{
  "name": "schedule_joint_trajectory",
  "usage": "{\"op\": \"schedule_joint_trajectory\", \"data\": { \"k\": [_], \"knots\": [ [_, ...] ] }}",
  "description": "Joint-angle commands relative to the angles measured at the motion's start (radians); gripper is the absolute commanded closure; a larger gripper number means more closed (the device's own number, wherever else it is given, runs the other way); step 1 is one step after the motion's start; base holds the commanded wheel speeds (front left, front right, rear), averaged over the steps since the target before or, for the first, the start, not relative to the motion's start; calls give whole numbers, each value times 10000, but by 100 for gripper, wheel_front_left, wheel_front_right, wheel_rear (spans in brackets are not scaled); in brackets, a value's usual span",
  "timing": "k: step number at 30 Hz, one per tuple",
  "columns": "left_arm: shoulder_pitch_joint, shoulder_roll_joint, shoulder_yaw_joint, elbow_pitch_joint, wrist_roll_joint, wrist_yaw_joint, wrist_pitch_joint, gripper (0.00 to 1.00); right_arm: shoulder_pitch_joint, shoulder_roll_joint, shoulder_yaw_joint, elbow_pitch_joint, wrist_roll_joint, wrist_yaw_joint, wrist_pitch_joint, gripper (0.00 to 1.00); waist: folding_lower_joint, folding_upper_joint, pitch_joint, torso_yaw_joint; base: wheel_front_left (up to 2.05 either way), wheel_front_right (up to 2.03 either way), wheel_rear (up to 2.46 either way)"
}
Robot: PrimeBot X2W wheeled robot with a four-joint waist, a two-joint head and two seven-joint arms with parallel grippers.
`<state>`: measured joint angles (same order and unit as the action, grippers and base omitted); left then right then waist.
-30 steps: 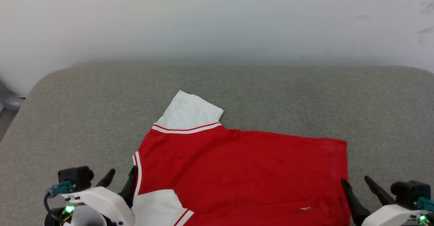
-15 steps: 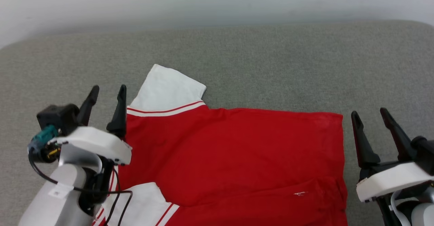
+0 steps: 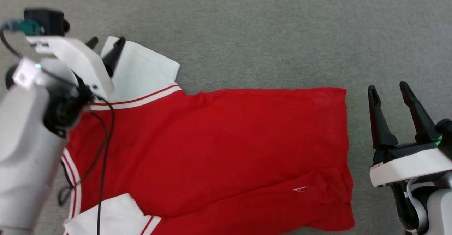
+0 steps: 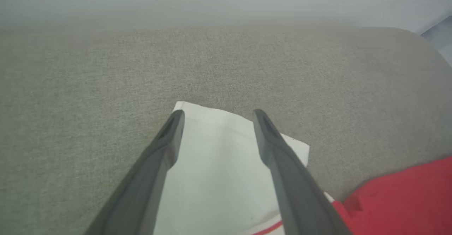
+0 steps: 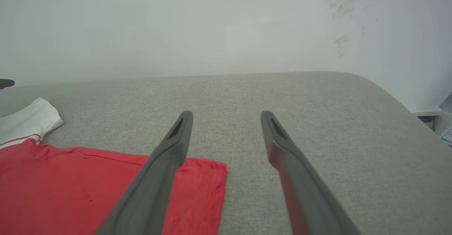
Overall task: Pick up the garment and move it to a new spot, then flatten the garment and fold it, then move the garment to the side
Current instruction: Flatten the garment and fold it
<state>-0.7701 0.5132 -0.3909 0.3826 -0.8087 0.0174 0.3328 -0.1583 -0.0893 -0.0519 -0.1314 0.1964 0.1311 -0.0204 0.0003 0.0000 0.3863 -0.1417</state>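
The red shirt (image 3: 219, 146) lies spread in the middle of the grey desk (image 3: 268, 34), its neck side toward 9 o'clock and its hem toward 3 o'clock. One white sleeve (image 3: 144, 72) points to 10 o'clock, and the other lies at 7 o'clock. The left end effector (image 3: 106, 41) has its fingers wide apart and holds nothing. Its tips stand over the outer end of the sleeve at 10 o'clock, and I cannot tell if they touch the cloth. The right end effector (image 3: 387, 86) is also wide and empty, just beside the hem at 3 o'clock, over bare desk.

I judge that the left arm prepares to take this sleeve, for flattening or for a fold. Several things can go wrong from here:

- The cloth looks thin, so the fingers may close on one layer only, or slide over it and catch nothing.
- If the pull is too long, the whole shirt can travel with the sleeve and wrinkle.
- The black cable (image 3: 104, 129) hangs from the left arm across the red cloth and may drag it.
- Toward 5 o'clock there is a ridge of doubled cloth, and a fold made over it will be uneven.
- The right end effector is off the hem, so nothing pins that side.
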Motion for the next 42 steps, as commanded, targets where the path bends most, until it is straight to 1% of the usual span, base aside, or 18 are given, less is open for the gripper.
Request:
{"op": "schedule_joint_trajectory", "data": {
  "k": [1, 3, 6, 10, 13, 15, 16, 17, 20, 21, 22, 25, 29, 33, 34, 37, 42],
  "knots": [
    [-500, 184, -42, 244, -110, -12, 612, 0, -171, 93, 49, 74, 69, -7, -79, 0, -3, 0, 293, -277, 0, 0, 0],
    [-1001, 338, -151, 596, -220, 62, 1540, 0, -241, 135, 113, 191, 158, -7, -126, 0, -3, 0, 444, -433, 0, 0, 0],
    [-1643, 595, -247, 1044, -311, 198, 2662, 0, -316, 187, 221, 350, 296, -9, -224, 0, -3, 0, 654, -676, 0, 0, 0],
    [-2147, 860, -404, 1582, -323, 466, 3844, 0, -409, 256, 327, 574, 448, -9, -346, 0, -3, 0, 930, -972, 0, 0, 0],
    [-2212, 973, -523, 1967, -448, 723, 4742, 0, -444, 292, 351, 721, 552, -9, -454, 0, -3, 0, 1089, -1128, 0, 0, 0],
    [-2036, 943, -651, 2316, -587, 933, 5504, 0, -458, 315, 369, 825, 607, -7, -516, 0, -3, 0, 1173, -1195, 0, 0, 0],
    [-2036, 943, -651, 2316, -587, 933, 5504, 0, -458, 315, 369, 825, 607, -7, -516, 0, -3, 0, 1173, -1195, 0, 0, 0],
    [-1879, 914, -739, 2463, -664, 1021, 5879, 0, -474, 321, 378, 878, 648, -9, -524, 0, -3, 0, 1205, -1228, 0, 0, 0],
    [-1436, 621, -900, 2724, -1004, 1228, 6791, 0, -541, 340, 400, 1038, 777, -7, -573, 0, -3, 0, 1270, -1281, 0, 0, 0],
    [-1280, 507, -893, 2739, -1099, 1264, 6875, 50, -550, 343, 414, 1095, 850, -7, -540, 0, -3, 0, 1285, -1297, 0, 0, 0],
    [-1143, 435, -870, 2751, -1175, 1310, 6842, 100, -564, 344, 426, 1140, 883, -7, -531, 0, -3, 0, 1296, -1309, 0, 0, 0],
    [-938, 211, -794, 2722, -1321, 1278, 6476, 100, -617, 310, 474, 1222, 1000, -7, -411, 0, -3, 0, 1276, -1292, 0, 0, 0],
    [-1050, 230, -748, 2602, -1156, 1046, 5861, 100, -639, 81, 576, 1398, 1298, -7, -77, 0, -3, 0, 1101, -1126, 0, 0, 0],
    [-1522, 265, -647, 2348, -789, 759, 4667, 100, -844, -351, 698, 1725, 1848, -7, 564, 0, -3, 0, 828, -797, 0, 0, 0],
    [-1742, 108, -522, 2280, -708, 527, 3904, 100, -1106, -1048, 1045, 2125, 2253, -7, 1706, 0, -3, 0, 608, -518, 0, 0, 0],
    [-1899, 15, -531, 2161, -613, 357, 3384, 100, -1512, -1824, 1382, 2366, 2679, -9, 2980, 0, -3, 0, 439, -196, 0, 0, 0],
    [-2101, -251, -583, 1738, -491, 144, 2748, 100, -2324, -2764, 1924, 2544, 3255, -7, 4698, 0, -3, 0, 433, 335, 0, 0, 0]
  ]
}}
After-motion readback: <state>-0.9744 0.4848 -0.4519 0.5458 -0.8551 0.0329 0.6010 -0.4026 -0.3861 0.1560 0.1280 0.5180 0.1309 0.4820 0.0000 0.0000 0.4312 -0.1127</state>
